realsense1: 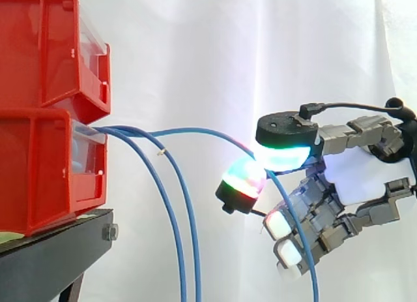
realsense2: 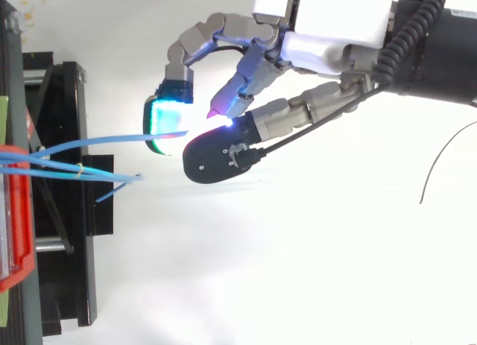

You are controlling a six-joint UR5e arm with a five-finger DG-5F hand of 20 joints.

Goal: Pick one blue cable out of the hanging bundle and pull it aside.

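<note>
You see hand right of red bins, two glowing pads open around one blue cable. Cable arcs from lower bin across to pads, well aside from bundle, then drops below hand. Two other blue cables hang near black stand. Other fingers half curled, holding nothing.

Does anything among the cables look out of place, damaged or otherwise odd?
One blue cable runs sideways, apart from the other two cables, which hang down from the lower red bin. It looks odd only because the hand has it between two glowing pads. No damage shows.
</note>
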